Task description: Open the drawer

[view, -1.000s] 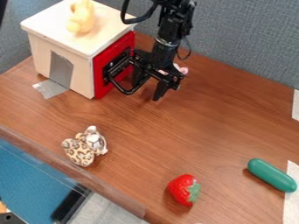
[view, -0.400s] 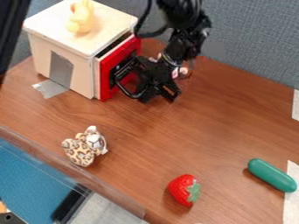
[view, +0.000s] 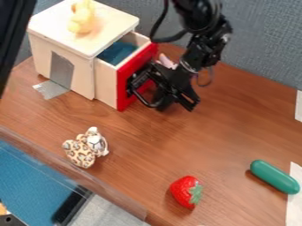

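The gripper (view: 175,104) hangs low over the table just right of the drawer front, its two fingertips nearly closed. Its left finger is at the black bar handle (view: 141,97); whether that finger sits inside the handle's loop I cannot tell. The drawer's red front (view: 122,84) stands away from the wooden cabinet (view: 65,57). Part of the drawer's pale side wall (view: 106,83) and its blue inside (view: 117,52) show between front and cabinet. The arm covers part of the handle and red front.
A yellow toy (view: 82,17) sits on the cabinet top. Behind the gripper lies a pinkish toy (view: 167,61). A leopard-print plush (view: 81,152) is at front left, a strawberry (view: 186,191) at front centre, a green capsule-shaped object (view: 275,177) at right. A grey-blue wall (view: 265,39) bounds the back.
The gripper has moved right and away from the cabinet. Along with it the red front and handle have come out, and the drawer has gone from closed to partly open.
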`<state>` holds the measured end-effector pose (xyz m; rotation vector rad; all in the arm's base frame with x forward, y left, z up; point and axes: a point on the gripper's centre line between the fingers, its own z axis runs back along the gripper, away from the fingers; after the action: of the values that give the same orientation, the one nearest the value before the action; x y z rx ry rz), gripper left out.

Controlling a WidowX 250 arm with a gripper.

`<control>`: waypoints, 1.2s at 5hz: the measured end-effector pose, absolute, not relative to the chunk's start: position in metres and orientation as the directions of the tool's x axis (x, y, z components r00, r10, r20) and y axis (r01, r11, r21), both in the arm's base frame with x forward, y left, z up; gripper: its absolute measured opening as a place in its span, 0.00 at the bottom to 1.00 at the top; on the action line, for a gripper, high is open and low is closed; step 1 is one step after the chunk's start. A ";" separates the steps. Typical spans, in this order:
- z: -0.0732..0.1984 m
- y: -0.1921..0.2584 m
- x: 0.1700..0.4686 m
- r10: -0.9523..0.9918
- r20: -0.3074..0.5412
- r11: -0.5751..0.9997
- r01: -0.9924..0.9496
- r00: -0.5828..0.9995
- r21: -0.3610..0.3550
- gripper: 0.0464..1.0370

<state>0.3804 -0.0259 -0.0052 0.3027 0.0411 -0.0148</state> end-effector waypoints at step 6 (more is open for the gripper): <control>0.028 -0.077 0.388 -0.011 0.035 0.982 0.004 0.999 0.191 0.66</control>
<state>0.3877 -0.0767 0.0275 0.1922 -0.0358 -0.0072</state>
